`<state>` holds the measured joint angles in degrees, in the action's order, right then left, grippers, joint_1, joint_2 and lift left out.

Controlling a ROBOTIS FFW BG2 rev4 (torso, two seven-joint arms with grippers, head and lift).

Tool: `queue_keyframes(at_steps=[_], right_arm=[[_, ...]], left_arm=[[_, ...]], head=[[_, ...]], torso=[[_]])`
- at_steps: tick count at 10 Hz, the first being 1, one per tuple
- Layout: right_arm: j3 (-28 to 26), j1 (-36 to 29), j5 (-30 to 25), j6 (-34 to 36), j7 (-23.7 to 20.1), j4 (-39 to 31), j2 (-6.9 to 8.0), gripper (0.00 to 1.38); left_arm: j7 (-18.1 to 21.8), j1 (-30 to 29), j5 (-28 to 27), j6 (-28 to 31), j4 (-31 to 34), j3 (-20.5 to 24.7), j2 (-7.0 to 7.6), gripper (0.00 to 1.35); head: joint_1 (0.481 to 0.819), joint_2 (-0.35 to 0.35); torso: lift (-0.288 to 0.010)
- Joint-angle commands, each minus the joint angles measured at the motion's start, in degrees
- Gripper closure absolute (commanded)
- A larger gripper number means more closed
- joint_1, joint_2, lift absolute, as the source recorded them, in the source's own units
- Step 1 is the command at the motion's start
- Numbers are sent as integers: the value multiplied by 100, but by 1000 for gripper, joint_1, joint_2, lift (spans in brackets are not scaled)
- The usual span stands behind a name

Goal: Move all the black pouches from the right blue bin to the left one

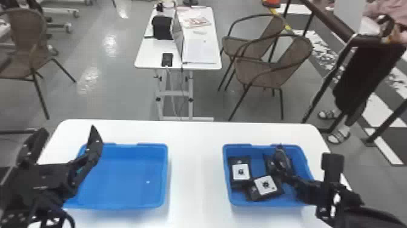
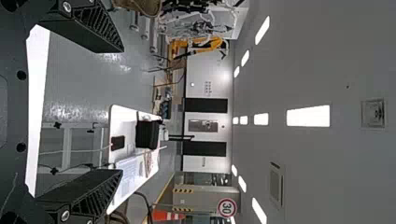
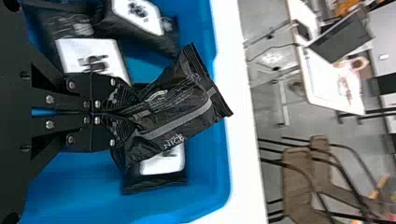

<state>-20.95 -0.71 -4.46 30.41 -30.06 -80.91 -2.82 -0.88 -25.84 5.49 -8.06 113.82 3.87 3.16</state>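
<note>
The white surface (image 1: 195, 169) before me carries both bins. The left blue bin (image 1: 166, 172) sits toward its left edge, and the right blue bin (image 1: 269, 204) toward its right edge, with a wide strip of surface between them.

My left gripper (image 1: 68, 129) waits at the left bin's left side, its two fingers spread well apart with nothing between them. My right gripper (image 3: 134, 111) is over the right bin, its fingers clamped on one end of a black pouch (image 3: 173, 116), whose other end sticks out tilted toward that bin's far edge.

Three more pouches lie in the right bin: a left pouch (image 1: 240, 172) along its left wall, a near pouch (image 1: 266, 185) close to its near edge and beside the first, and a far-right pouch (image 3: 156, 181) partly hidden beneath the one I hold. I can't tell whether those two touch.

I judge the task barely begun: every pouch I can make out is in or over the right bin. The held one must cross to the left bin, then these three must follow.
</note>
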Motion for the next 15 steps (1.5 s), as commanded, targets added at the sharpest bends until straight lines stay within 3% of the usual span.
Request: queue_keyframes(at_steps=[1,3,4,6,7,8,9,11,15], right_arm=[[117,-122,270,8,-9,-567,27,1274],[662,-183,692,158,-44,-1402,-52,1274],[1155,-43,982,175,-105,-1498,-158,1274],[2262,590,1351,131,-369,-1085,-263,1274],[2684,880,1500,-9,-422,-795,-263,1274],[2991,1135,1597,-150,-457,-496,-255,1274],[3264,1399,1623,-282,-501,-180,-228,1274],[3686,1820,1720,-484,-545,330,-158,1274],[4881,2409,2608,-633,-624,848,-105,1274]], left_arm=[[0,9,-4,-12,0,8,-26,101],[0,35,172,50,0,17,-43,101],[8,88,515,190,0,-1,-69,101],[386,439,1086,647,53,-62,10,101],[457,642,1288,893,97,-212,150,101],[509,879,1657,1456,141,-361,291,96],[747,1107,2044,2089,141,-361,335,94],[1116,1362,2352,2959,97,-308,282,108],[1432,1573,2431,3170,-149,-335,150,117]], head=[[695,-81],[695,-48],[695,-35],[695,62],[695,118],[695,139],[695,163],[695,165],[695,206]], torso=[[10],[10],[10],[10],[10],[10],[10],[10],[10]])
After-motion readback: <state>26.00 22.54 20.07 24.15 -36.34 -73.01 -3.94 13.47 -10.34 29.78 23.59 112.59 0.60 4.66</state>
